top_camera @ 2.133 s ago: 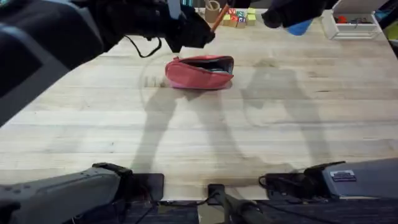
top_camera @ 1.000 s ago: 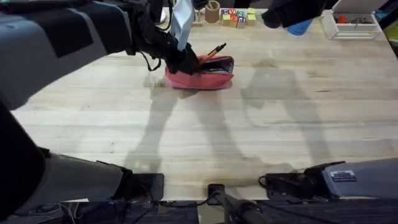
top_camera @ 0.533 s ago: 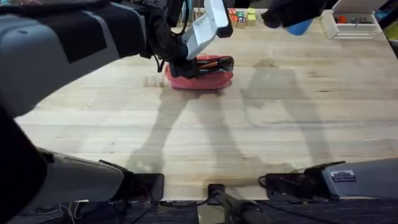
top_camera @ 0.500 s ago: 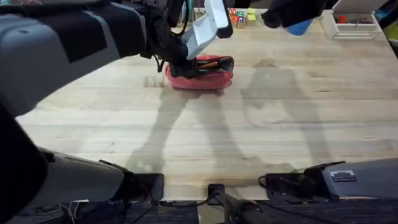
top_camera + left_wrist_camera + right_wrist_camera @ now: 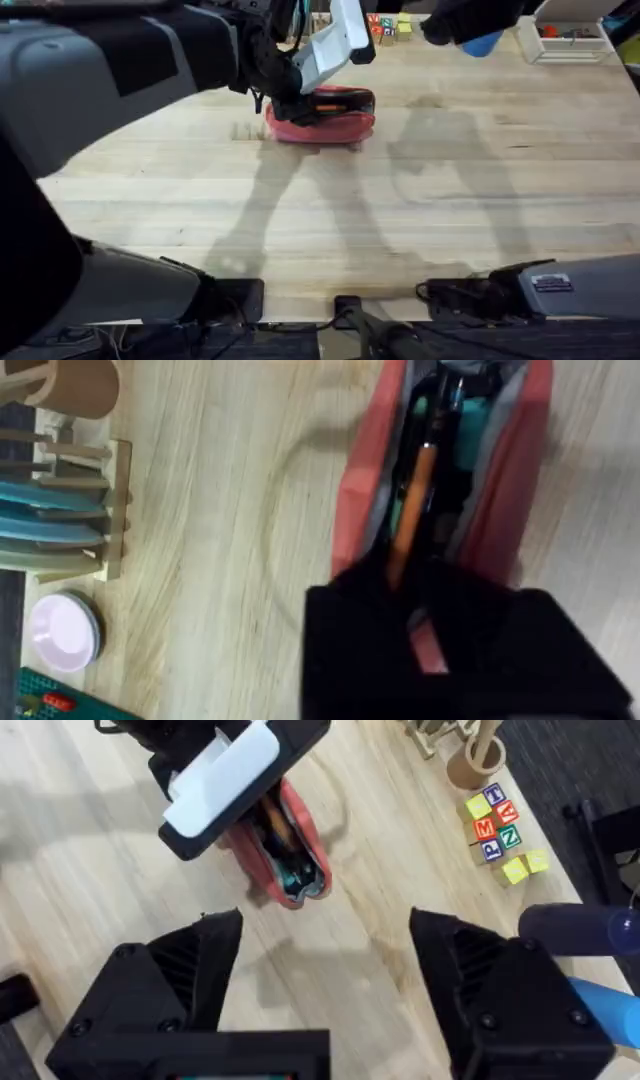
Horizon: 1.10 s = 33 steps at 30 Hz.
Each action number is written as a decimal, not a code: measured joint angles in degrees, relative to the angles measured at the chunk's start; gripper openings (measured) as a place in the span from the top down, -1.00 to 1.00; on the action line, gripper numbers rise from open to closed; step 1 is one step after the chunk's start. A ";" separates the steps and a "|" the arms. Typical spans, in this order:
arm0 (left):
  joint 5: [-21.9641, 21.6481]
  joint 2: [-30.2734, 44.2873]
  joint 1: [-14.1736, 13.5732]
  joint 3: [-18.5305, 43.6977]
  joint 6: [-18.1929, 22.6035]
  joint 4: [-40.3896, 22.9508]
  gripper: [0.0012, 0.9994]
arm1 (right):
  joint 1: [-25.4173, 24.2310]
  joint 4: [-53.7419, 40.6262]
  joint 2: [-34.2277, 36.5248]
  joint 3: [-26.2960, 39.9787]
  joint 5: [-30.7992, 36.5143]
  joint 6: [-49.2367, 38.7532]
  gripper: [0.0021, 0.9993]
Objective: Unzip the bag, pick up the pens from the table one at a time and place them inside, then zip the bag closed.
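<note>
Overhead view: the left gripper [image 5: 300,100] is down at the near-left end of the long salmon-pink fabric pouch [image 5: 335,125], which lies on the light plank tabletop [image 5: 320,210] with its zipper mouth spread open. From the left wrist camera, the slim orange pen [image 5: 415,500] runs straight out from between the black fingers [image 5: 350,650] into the pouch's opening, most of its length already lying inside beside teal and dark contents. Whether the fingers have the pen's end pinched or have let it go, I cannot tell; their tips are buried in shadow. The right gripper [image 5: 325,960] hangs high and well off to the pouch's far side, jaws wide apart, holding nothing. My read: this is the placing step for the orange pen. Next up, the left arm needs to have let go cleanly and lift straight off without dragging the pen out. I can't make out a black pen on the table or in the pouch, so it may be that pen or the zip next.
</note>
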 joint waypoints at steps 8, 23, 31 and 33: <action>-0.72 0.00 0.00 0.00 0.38 0.12 -0.97 | 0.00 0.00 0.00 0.00 0.00 0.01 -1.00; -0.77 0.00 0.00 0.00 0.17 0.24 -0.99 | 0.00 0.00 0.00 0.02 0.00 0.00 -0.99; -0.66 -0.07 0.19 0.94 -3.62 0.14 -0.99 | 0.00 0.00 0.00 0.01 0.00 0.02 -0.99; 0.25 -0.55 0.66 1.52 -4.68 0.06 -0.99 | 0.00 0.00 0.00 0.02 0.00 0.02 -0.99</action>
